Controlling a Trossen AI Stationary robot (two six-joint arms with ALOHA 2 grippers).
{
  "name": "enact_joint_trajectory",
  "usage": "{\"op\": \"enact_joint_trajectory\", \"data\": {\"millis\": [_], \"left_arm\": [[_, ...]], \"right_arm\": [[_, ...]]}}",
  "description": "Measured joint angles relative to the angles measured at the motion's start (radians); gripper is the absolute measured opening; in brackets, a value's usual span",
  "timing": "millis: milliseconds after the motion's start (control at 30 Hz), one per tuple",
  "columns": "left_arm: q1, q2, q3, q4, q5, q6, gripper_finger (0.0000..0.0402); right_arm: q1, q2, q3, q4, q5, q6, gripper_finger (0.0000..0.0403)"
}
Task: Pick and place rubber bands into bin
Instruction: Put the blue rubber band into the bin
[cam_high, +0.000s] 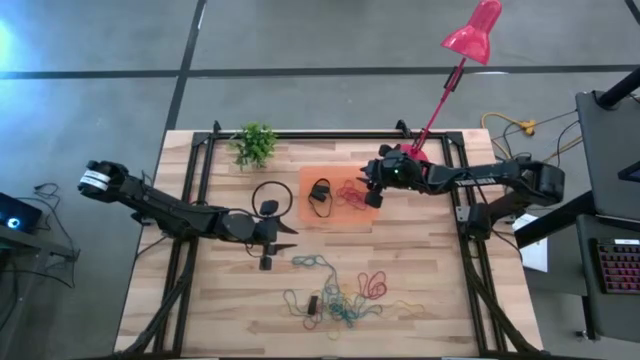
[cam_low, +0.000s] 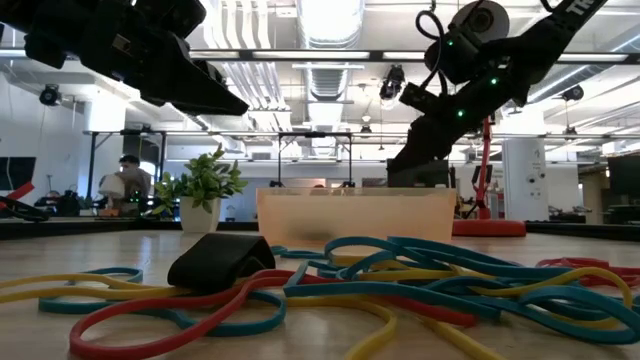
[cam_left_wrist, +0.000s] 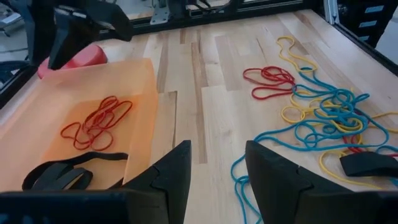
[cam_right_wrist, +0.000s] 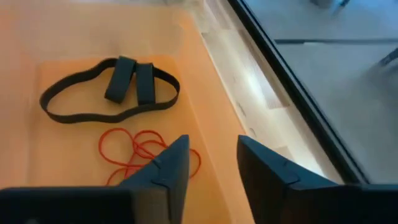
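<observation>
Nearest the table's front edge lies the loose heap of rubber bands (cam_high: 335, 295), a tangle of blue, yellow, red and green loops with a dark flat piece (cam_low: 220, 262) resting among them. These loops look light, limp and stretchy; they would drape and snag on each other, so a single strand standing clear at the heap's edge, such as the red loops (cam_left_wrist: 268, 81) lying a little apart, seems the best place to pinch, low against the wood.

Just behind the heap, the left gripper (cam_high: 283, 236) hangs over bare table between the pile and the bin, its jaws spread with nothing between them.

Farther back sits the bin (cam_high: 306, 218), the orange tray. Inside it lie a red band (cam_right_wrist: 134, 152) and a black band (cam_right_wrist: 109, 90), side by side.

The right gripper (cam_high: 374, 192) hovers over the bin's right side, jaws parted and empty in its wrist view; the red band lies below them, probably just let go, though that cannot be confirmed.

Beyond the bin stand a small plant (cam_high: 255, 144) and a red lamp (cam_high: 470, 35).
</observation>
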Motion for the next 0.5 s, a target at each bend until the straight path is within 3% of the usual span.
{"op": "enact_joint_trajectory", "data": {"millis": [233,500], "left_arm": [[-0.002,0.021,0.000,-0.013,0.176,-0.023,0.0137],[-0.007,0.160,0.020,-0.017,0.211,-0.012,0.0137]], "right_arm": [[0.089,-0.137,0.000,-0.013,-0.078,-0.086,0.0152],[0.316,-0.342,0.000,-0.154,-0.078,-0.073,0.0143]]}}
